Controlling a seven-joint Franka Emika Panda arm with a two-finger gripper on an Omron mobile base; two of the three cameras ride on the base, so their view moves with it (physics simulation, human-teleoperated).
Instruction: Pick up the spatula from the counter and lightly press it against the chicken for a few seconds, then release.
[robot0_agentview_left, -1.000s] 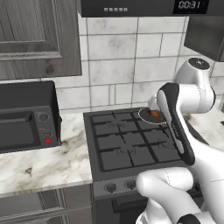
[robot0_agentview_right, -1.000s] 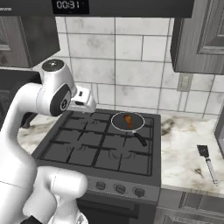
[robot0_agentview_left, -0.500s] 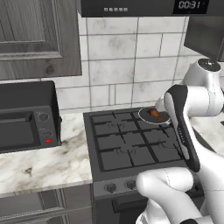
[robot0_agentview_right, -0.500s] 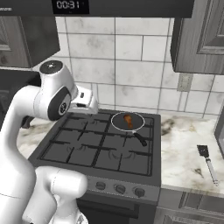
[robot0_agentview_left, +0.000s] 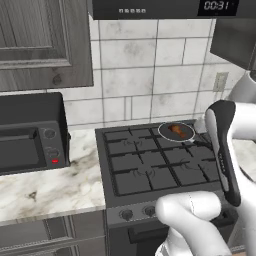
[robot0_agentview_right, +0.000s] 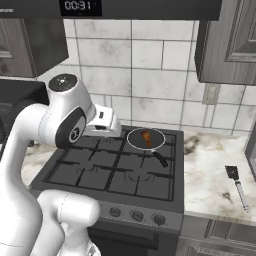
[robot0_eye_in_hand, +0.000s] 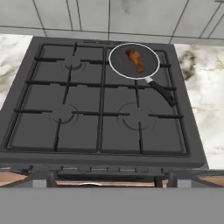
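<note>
Black and slim, the spatula (robot0_agentview_right: 237, 188) lies flat on the marbled counter (robot0_agentview_right: 210, 160) to the right of the stove (robot0_agentview_right: 115, 175). Its blade points toward the wall and its handle end sits near the counter's front edge. My gripper (robot0_agentview_right: 106, 125) hangs above the stove, to the left of the pan (robot0_agentview_right: 131, 142), with its jaws spread wide and nothing between them. It is well apart from the spatula, so I judge that no part of the task has been done yet.

My first worry is the pick itself. The handle is thin and flush on hard stone. If I come down too low the fingertips will scrape the counter; too high and they will close on air. A glancing touch could skid the spatula toward that front edge and off it. Gripping far from the blade would let the tool twist in the jaws once it is loaded.

The way back has its own trap. The pan handle (robot0_eye_in_hand: 162, 91) sticks out toward the front right, between the spatula and the chicken (robot0_eye_in_hand: 135, 60). A low swing could clip it and spin the pan.

The drumstick is small and rounded. A heavy press, or one off its middle, could roll it aside or tip the pan.
</note>
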